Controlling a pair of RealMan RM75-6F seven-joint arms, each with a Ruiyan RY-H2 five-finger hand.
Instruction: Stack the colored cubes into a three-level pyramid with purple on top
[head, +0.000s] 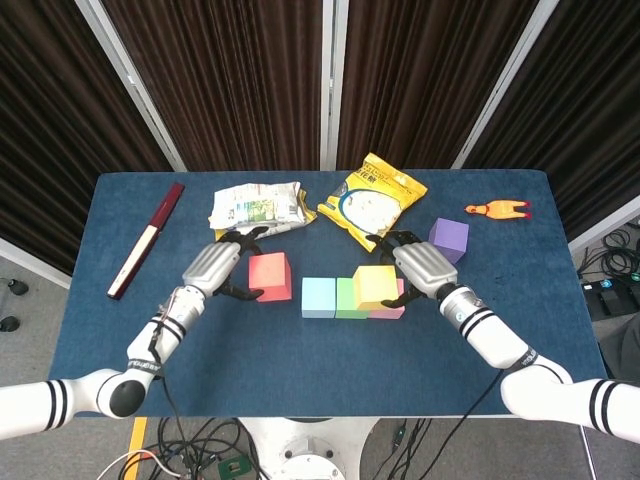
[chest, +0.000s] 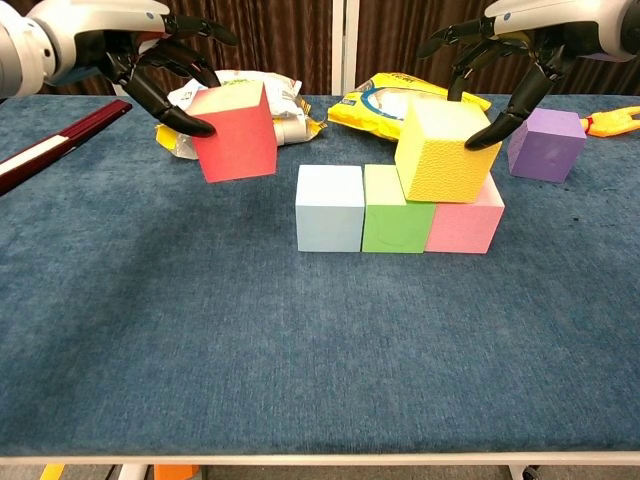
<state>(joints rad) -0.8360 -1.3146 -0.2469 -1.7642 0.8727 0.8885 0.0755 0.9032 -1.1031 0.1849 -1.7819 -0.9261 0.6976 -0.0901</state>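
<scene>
Nearest the robot, the base row stands complete on the table (chest: 300, 340): blue cube (chest: 330, 208), green cube (chest: 392, 208) and pink cube (chest: 464, 220) touching side by side. Just above it, the right hand (chest: 505, 62) pinches the yellow cube (chest: 443, 150), tilted, one edge resting on the pink cube; released crooked, it could topple or shove the row apart. The left hand (chest: 150, 55) holds the red cube (chest: 236, 133) aloft, also tilted, left of the row; bringing it in before yellow settles risks a collision. Further back, the purple cube (chest: 546, 143) waits near the yellow bag (chest: 400, 98), within reach of a careless right-arm sweep.
</scene>
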